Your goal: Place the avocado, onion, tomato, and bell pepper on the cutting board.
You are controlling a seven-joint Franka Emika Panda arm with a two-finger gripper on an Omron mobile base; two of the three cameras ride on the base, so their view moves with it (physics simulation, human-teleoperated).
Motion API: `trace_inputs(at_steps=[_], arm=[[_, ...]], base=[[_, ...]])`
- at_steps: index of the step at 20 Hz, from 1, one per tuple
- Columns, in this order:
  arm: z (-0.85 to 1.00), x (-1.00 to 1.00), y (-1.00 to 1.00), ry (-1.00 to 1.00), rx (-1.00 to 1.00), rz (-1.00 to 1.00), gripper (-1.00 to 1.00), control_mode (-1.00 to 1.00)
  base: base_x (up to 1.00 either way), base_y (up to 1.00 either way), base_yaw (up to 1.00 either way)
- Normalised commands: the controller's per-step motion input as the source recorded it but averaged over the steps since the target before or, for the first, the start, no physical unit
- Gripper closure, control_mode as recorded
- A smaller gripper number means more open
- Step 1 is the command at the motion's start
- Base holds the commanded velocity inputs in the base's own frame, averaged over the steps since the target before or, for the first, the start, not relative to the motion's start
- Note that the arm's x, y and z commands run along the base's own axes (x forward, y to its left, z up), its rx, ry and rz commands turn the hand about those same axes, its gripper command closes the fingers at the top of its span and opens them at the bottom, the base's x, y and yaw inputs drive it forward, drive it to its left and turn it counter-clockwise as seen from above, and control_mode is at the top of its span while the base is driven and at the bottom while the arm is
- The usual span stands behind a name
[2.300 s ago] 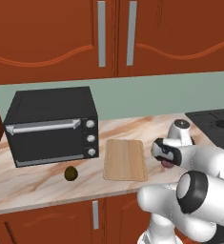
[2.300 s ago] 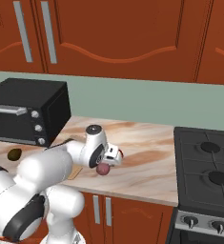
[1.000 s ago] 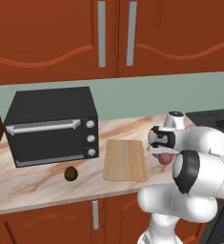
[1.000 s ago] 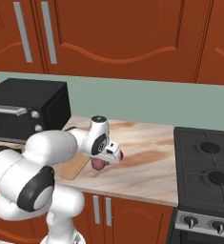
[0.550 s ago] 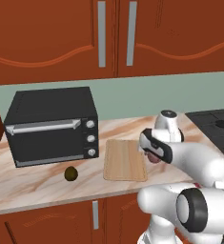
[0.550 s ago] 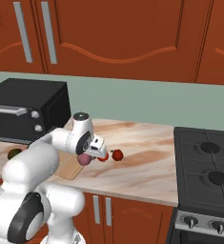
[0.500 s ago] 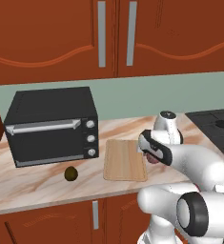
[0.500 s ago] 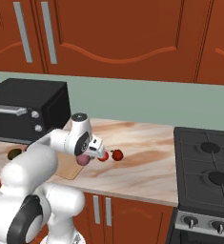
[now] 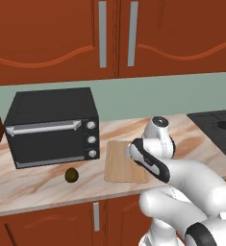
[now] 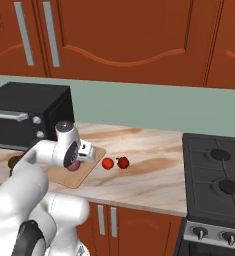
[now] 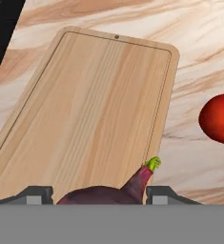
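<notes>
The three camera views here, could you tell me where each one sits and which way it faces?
Left base view: behind the arm on its left, facing the counter, toaster oven and avocado; white arm at lower right.
Right base view: behind on the right, facing the cutting board, tomato, bell pepper and stove; arm at lower left.
Hand view: on the hand, looking down at the board; finger tips flank the onion.
All three share the board.

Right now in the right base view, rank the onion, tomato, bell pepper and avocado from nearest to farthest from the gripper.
1. Onion, between the gripper's fingers, over the board.
2. Tomato, on the counter to the right.
3. Bell pepper, just beyond it.
4. Avocado, far left by the oven.
</notes>
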Motion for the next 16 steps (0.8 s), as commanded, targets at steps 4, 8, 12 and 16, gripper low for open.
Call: trace_inputs(at_steps=[4, 8, 12, 16], arm=[[0.11, 0.00, 0.52, 0.00, 0.00, 0.14, 1.00, -1.00], [0.00, 0.00, 0.42, 0.00, 0.00, 0.08, 1.00, -1.00], [0.00, 0.00, 0.28, 0.00, 0.00, 0.05, 1.00, -1.00], [0.00, 0.01, 0.16, 0.02, 0.00, 0.01, 1.00, -1.00]], base=[[0.00, 0.00, 0.00], [0.00, 0.00, 0.00], [0.00, 0.00, 0.00], [0.00, 0.00, 0.00]])
